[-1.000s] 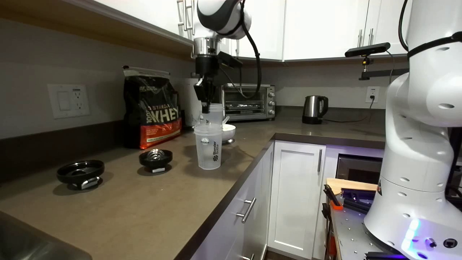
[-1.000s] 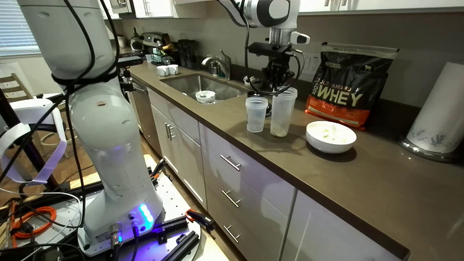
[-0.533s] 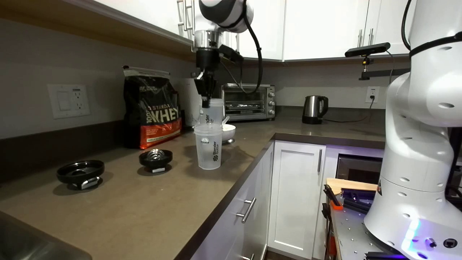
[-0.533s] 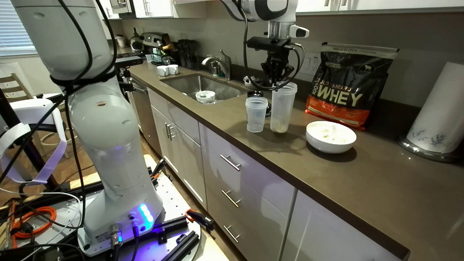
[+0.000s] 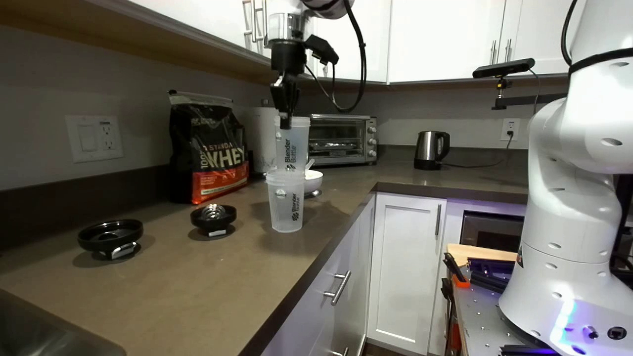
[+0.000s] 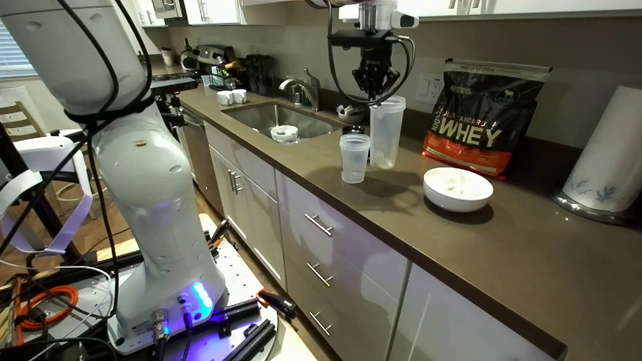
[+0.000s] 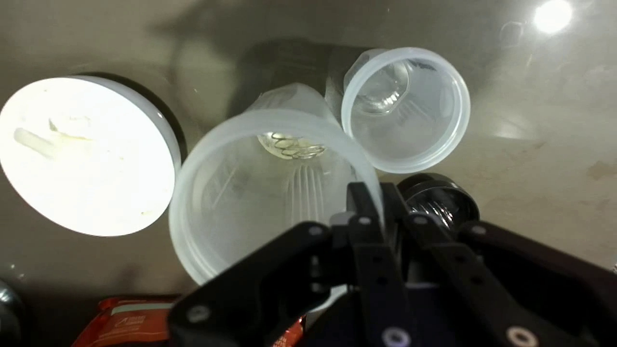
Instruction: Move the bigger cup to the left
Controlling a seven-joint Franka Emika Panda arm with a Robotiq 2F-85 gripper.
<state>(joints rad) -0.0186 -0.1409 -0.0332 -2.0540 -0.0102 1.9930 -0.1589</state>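
The bigger cup, tall and translucent with dark print, shows in both exterior views (image 5: pixel 293 151) (image 6: pixel 385 135). It hangs raised above the counter, close to upright. My gripper (image 5: pixel 285 123) is shut on its rim, with one finger inside the cup and one outside. In the wrist view the gripper (image 7: pixel 376 197) pinches the cup's wall (image 7: pixel 231 207), and thin coiled lines show at the cup's bottom. The shorter cup (image 5: pixel 287 205) stands upright on the counter, also seen in the wrist view (image 7: pixel 407 115). It partly covers the bigger cup's lower end in an exterior view.
A white bowl (image 6: pixel 457 193) stands near the cups. A whey bag (image 6: pixel 476 120) stands against the wall, beside a paper towel roll (image 6: pixel 602 150). Two black lids (image 5: pixel 110 237) (image 5: pixel 212 220) lie on the counter (image 5: pixel 198 287). The sink (image 6: pixel 301 120) is further along. Cabinets hang overhead.
The gripper has risen with the bigger cup in its grip, and the cup's base is now higher above the counter. The shorter cup and the bowl have not moved.
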